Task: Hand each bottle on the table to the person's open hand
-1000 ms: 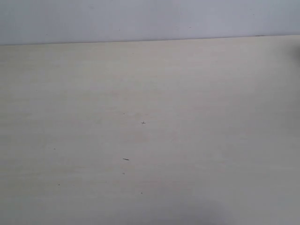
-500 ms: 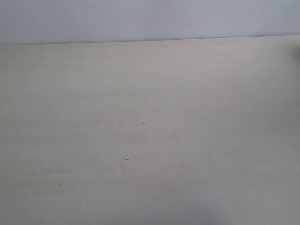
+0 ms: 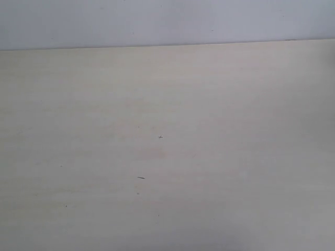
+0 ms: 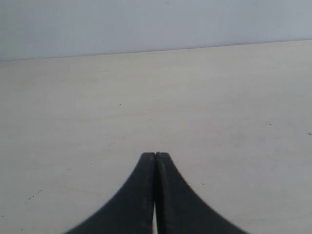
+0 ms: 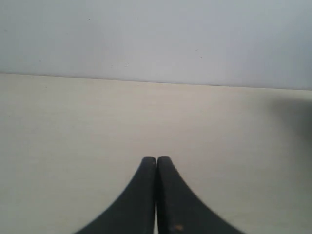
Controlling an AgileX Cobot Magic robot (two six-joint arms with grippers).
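Bottles show in no view; direction cannot be told. Left gripper [image 4: 155, 161] and right gripper [image 5: 156, 163] are pinched together, empty, above the table [image 3: 167, 157].

Open passage across the whole table [image 3: 220, 104], pale wall [image 3: 157, 21] beyond its far edge.

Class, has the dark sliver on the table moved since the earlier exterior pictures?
No. The sliver sits below-left of the cross speck, as before.

Right fingers [image 5: 142, 195] together, seemingly above table [image 5: 68, 126]
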